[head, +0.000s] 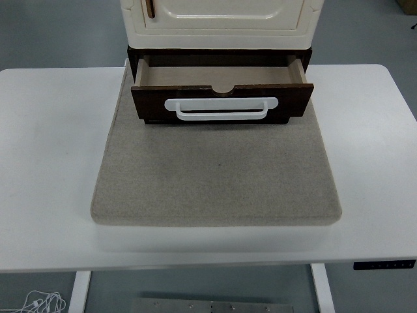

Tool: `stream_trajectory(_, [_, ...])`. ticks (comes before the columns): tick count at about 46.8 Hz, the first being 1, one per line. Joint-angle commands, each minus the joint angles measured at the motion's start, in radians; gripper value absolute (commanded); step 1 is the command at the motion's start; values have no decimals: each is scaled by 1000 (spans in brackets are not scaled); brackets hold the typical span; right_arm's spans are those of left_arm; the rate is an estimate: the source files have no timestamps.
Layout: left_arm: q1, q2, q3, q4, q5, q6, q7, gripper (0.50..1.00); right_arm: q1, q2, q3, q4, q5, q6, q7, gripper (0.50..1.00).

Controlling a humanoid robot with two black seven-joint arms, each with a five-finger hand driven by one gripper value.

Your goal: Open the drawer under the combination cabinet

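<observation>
Dark wood drawer (221, 99), glossy white plastic handle (221, 108), rough cloth mat (215, 176)

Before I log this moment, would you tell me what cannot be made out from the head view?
- Cabinet: its upper part is cut off by the picture's top edge.
- Drawer: the back of its inside is hidden under the cabinet, so its contents cannot be fully checked.
- Both robot hands: out of view.
- Control panel on the table edge: markings too small to read.
- Cable on the floor: cut off by the bottom edge.
</observation>
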Motion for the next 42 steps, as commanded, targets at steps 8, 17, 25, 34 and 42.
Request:
stream_trajectory(8, [178, -1, -1, 11, -149, 1, 2, 1000, 0, 0, -1, 0, 2, 2, 0, 928])
stream_trajectory(17, [302, -31, -4, 9, -230, -10, 2, 1000, -1, 0, 0, 0, 0, 0, 0, 926])
stream_trajectory(25, [370, -57, -4, 9, -286, -16, -9, 1000, -1, 0, 0, 0, 0, 0, 0, 928])
stream_trajectory(34, [427, -101, -4, 9, -306, -29, -29, 1000, -3, 0, 0, 0, 0, 0, 0, 926])
stream_trajectory(42, [468, -124, -4, 17, -323, -68, -41, 1000, -1, 0, 0, 0, 2, 2, 0, 928])
